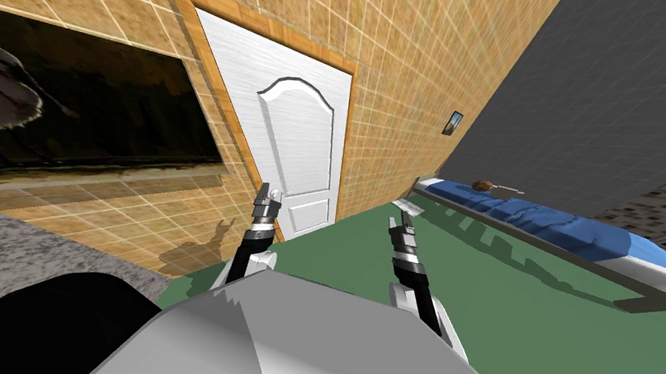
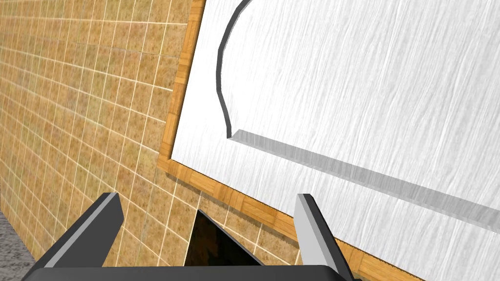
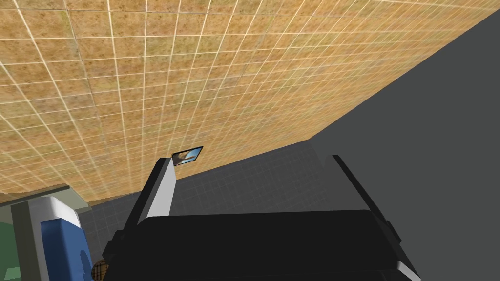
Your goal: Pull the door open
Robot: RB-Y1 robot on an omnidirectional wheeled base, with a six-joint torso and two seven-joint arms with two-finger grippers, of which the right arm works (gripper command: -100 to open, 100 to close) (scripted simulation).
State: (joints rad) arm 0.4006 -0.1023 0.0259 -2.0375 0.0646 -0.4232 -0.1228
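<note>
Door (image 1: 298, 139), white, faces the left tool (image 2: 206, 195), spread wide, touching nothing; right tool (image 3: 251, 159) spread too.

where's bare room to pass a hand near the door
Bare green floor runs from the door to the bed. Nothing lies between the open left gripper and the door's face. Crowded only at the bed, against the grey wall.

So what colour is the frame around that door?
Orange-brown wood grain: the frame borders the white door. The left wrist view shows it best.
</note>
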